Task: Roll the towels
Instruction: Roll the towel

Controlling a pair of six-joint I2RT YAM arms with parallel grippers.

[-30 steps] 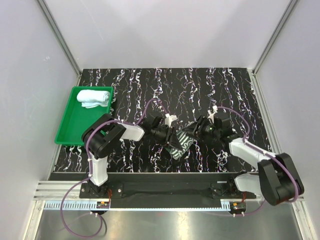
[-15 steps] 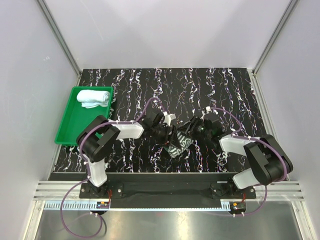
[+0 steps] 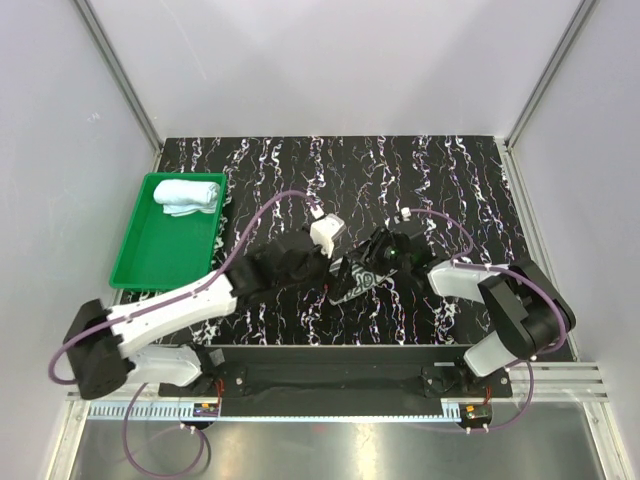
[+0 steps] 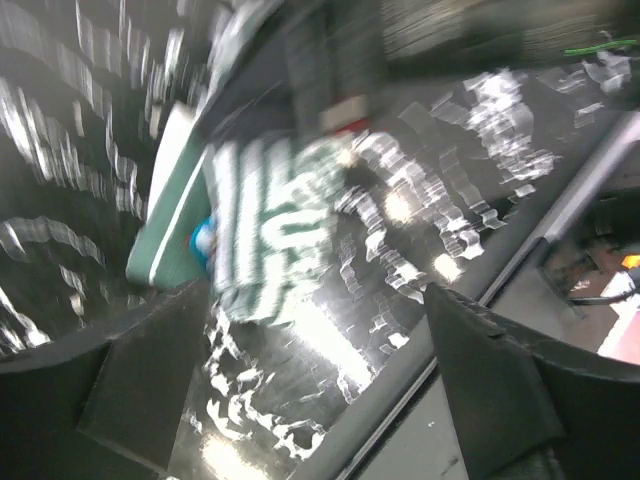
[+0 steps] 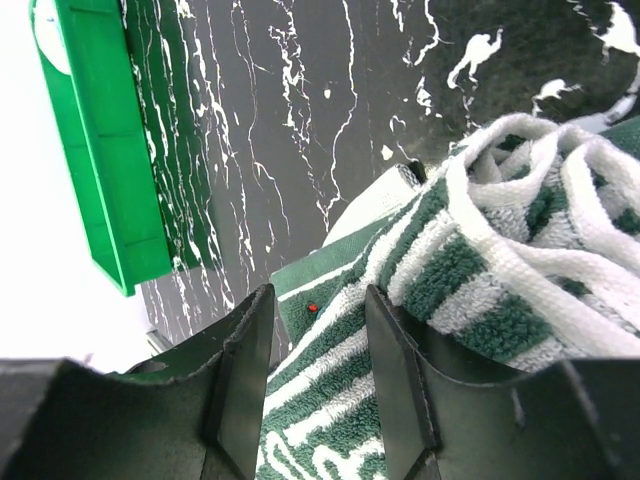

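The striped towel [image 3: 355,283] lies bunched on the black marbled table between the two arms. In the right wrist view its stripes [image 5: 500,290] look green and white. My right gripper [image 5: 315,380] is part open over a flat part of it, and loose folds pile up beside the right finger. From above, the right gripper [image 3: 372,262] sits at the towel's far right end. My left gripper [image 4: 315,390] stands wide open with only table between its fingers. The towel [image 4: 265,225] lies just ahead of it, blurred. The light blue towel [image 3: 187,195] sits rolled in the tray's far end.
The green tray [image 3: 150,255] stands at the table's left edge and also shows in the right wrist view, where the tray [image 5: 100,130] is at the upper left. Grey walls enclose the table. A metal rail [image 3: 330,355] runs along the near edge by the arm bases.
The left gripper let go of the striped towel and opened wide while it rose and its arm stretched out. The right gripper shifted left, staying at the towel.
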